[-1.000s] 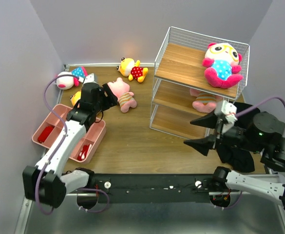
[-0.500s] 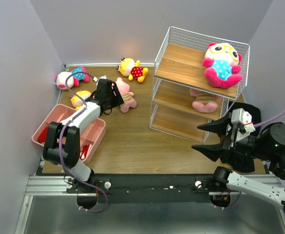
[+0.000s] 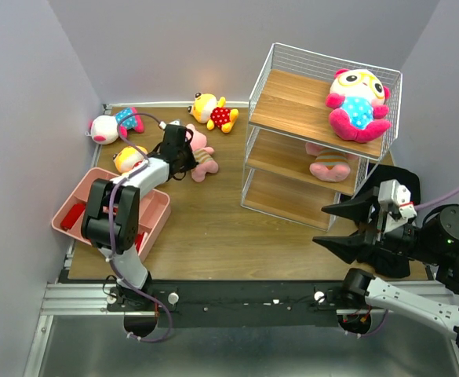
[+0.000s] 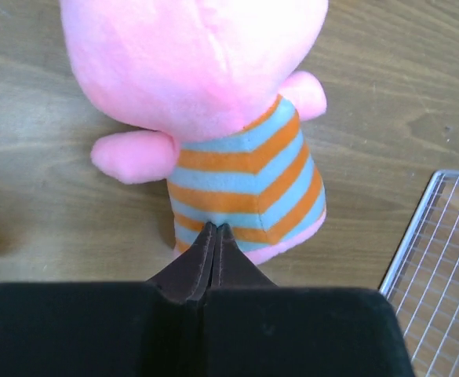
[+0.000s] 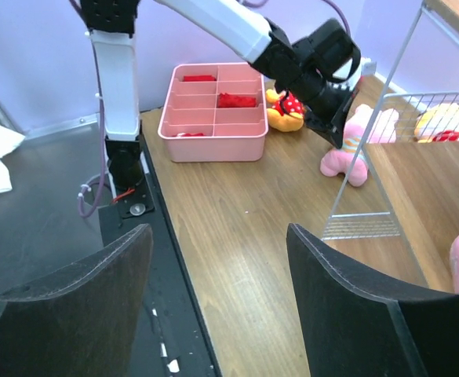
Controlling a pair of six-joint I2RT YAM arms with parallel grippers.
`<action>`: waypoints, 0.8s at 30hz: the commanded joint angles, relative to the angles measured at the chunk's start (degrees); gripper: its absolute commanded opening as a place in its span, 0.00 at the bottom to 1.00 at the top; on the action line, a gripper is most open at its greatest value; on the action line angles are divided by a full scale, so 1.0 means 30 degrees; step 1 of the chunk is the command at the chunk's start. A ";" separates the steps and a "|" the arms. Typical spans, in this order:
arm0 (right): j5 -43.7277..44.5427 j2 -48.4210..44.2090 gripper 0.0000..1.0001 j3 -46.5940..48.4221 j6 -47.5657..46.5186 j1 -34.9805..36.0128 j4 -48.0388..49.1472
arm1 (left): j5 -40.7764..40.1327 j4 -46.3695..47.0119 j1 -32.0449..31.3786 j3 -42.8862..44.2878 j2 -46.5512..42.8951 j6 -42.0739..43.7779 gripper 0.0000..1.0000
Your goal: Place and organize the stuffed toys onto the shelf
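Note:
A pink striped pig (image 3: 202, 157) (image 4: 245, 181) lies on the table left of the shelf (image 3: 292, 94). My left gripper (image 3: 183, 149) (image 4: 216, 228) is shut, its tips pressed against the pig's striped belly; no fabric shows between them. On the shelf's top board sits a white-faced toy (image 3: 358, 102), and a second pig (image 3: 327, 161) lies on the middle board. On the table are a yellow toy (image 3: 212, 110) at the back, a white-faced toy (image 3: 111, 126) at the far left and another yellow toy (image 3: 129, 157) by the tray. My right gripper (image 3: 321, 225) (image 5: 217, 232) hangs open in front of the shelf, holding nothing.
A pink divided tray (image 3: 64, 206) (image 5: 213, 126) with red items stands at the left front, close to the left arm. The shelf's wire frame (image 4: 441, 259) (image 5: 417, 181) is just right of the pig. Walls close in on the left, back and right.
The left arm reached farther right to the pig and its jaws closed. The right gripper drew back a little to the right and stayed open.

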 commanded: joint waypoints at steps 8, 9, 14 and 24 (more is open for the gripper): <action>0.4320 0.0937 0.73 -0.1313 0.5497 -0.0065 0.0255 | -0.4968 -0.9709 -0.2139 0.0277 -0.9200 0.2350 0.00; 0.4145 0.1287 0.72 -0.1255 0.5852 -0.0065 0.0313 | -0.4441 -0.9885 -0.2169 -0.0048 -0.9940 0.2438 0.00; 0.1216 0.3280 0.69 -0.1546 0.7638 -0.0065 0.2799 | -0.0366 -0.9973 -0.2285 -0.1633 -1.5530 0.1591 0.00; 0.4632 1.0096 0.70 0.3953 0.5946 0.3299 0.1899 | 0.3471 -1.2817 -0.2374 -0.0607 -1.9407 0.2907 0.00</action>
